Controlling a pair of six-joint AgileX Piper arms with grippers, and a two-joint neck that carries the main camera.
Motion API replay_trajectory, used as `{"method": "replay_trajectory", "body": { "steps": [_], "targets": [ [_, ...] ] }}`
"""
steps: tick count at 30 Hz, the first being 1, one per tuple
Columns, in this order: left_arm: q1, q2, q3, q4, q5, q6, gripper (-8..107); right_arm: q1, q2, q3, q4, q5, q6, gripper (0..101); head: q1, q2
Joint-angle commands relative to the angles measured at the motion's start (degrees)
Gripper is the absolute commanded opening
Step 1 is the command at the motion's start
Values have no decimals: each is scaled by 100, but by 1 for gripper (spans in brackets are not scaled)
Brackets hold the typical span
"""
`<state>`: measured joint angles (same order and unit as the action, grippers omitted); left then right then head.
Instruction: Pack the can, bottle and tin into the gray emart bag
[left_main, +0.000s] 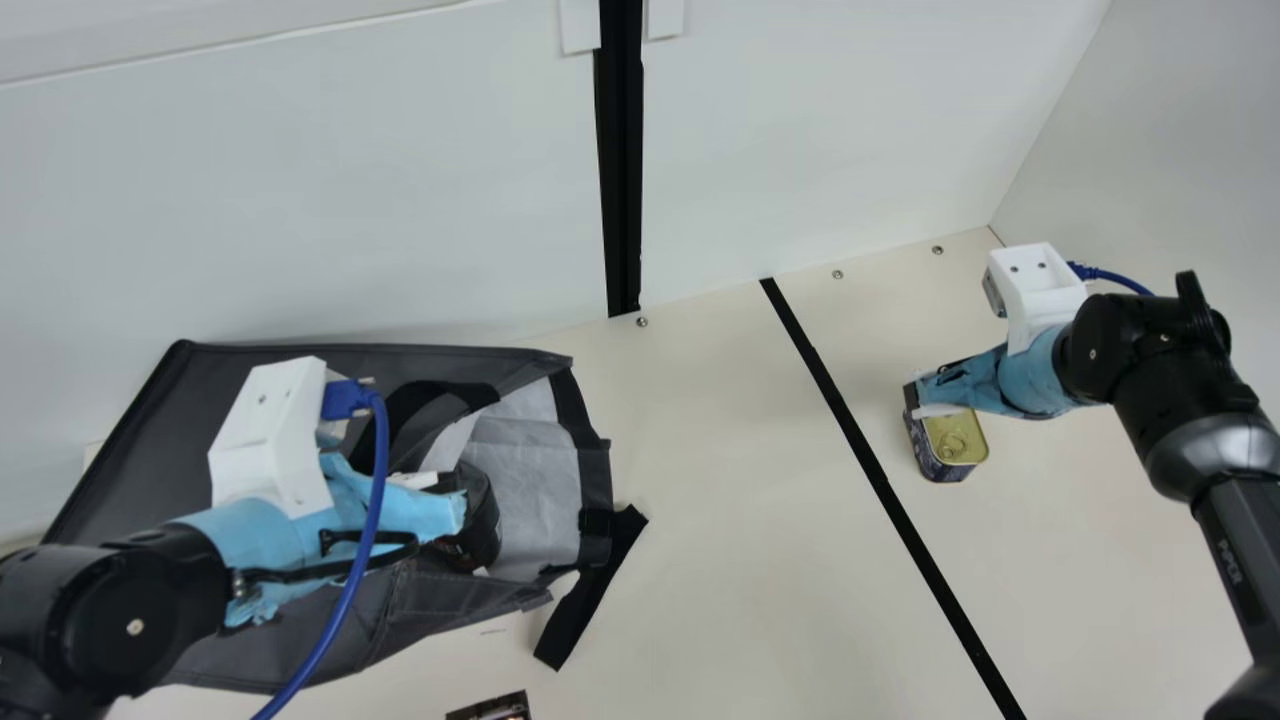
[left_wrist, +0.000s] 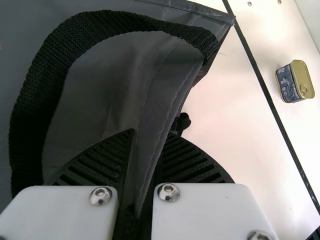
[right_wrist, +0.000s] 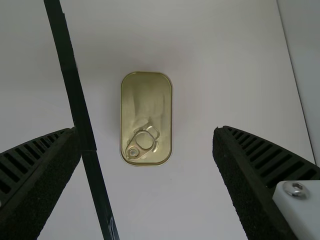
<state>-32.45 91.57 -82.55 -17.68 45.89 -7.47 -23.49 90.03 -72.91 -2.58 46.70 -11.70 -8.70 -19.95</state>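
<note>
1. Tin (left_main: 955, 440): upright on the table (left_main: 700, 560), gold lid and pull ring (right_wrist: 145, 140) facing up, on the right arm's side of the black line (left_main: 880, 480).
2. Right gripper (left_main: 925, 400): above the tin. Jaws spread wide; per right wrist view, one finger off either side of the tin, both apart from it. Nothing held.
3. Gray emart bag (left_main: 130, 460): at left, its upper edge held up off the table, mouth toward mid-table, light gray lining (left_main: 525, 450) exposed. A black strap (left_main: 590, 600) rests on the table by the mouth.
4. Left gripper (left_main: 455, 500): at the bag's mouth. Jaws drawn nearly together, the bag's edge pinched between them.
5. Dark printed item (left_main: 490, 706): near the bag, cut off by the main view's edge; identity cannot be told.
</note>
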Motion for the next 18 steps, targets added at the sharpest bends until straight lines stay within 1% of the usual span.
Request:
{"method": "replay_trajectory", "body": {
  "steps": [1,11,18],
  "targets": [
    [0,0,0,0,0,0,10,12,31,60,-6,-44,6,91,-130,-5],
    [0,0,0,0,0,0,10,-39,287,344,20,-346,-42,91,-130,-5],
    [0,0,0,0,0,0,10,-122,542,411,81,-513,-113,91,-130,-5]
  ]
}}
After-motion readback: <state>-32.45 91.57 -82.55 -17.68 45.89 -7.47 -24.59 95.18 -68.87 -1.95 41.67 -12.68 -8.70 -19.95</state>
